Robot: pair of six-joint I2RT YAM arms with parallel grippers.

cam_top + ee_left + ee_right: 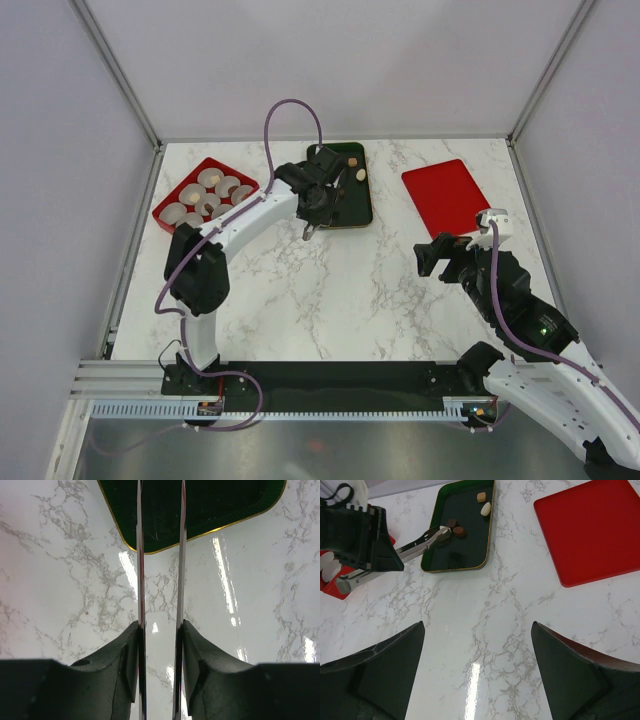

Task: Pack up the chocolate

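Note:
Several chocolate pieces lie in the dark green tray (470, 555): a tan block (481, 497), a cream one (485, 508), a dark brown block (451, 523) and a brown round one (459, 530). My left gripper (160, 625) is shut on long metal tongs (417, 542), whose two blades (141, 555) run between its fingers. The tongs' tips reach into the tray beside the dark pieces; I cannot tell whether they hold one. In the top view the left gripper (318, 205) hangs over the tray (360, 205) and hides the dark pieces. My right gripper (477, 630) stands open over bare marble.
A red box (172, 203) with several white paper cups (208, 178) sits at the back left. A flat red lid (445, 195) lies at the back right, also in the right wrist view (592, 527). Grey walls enclose the table.

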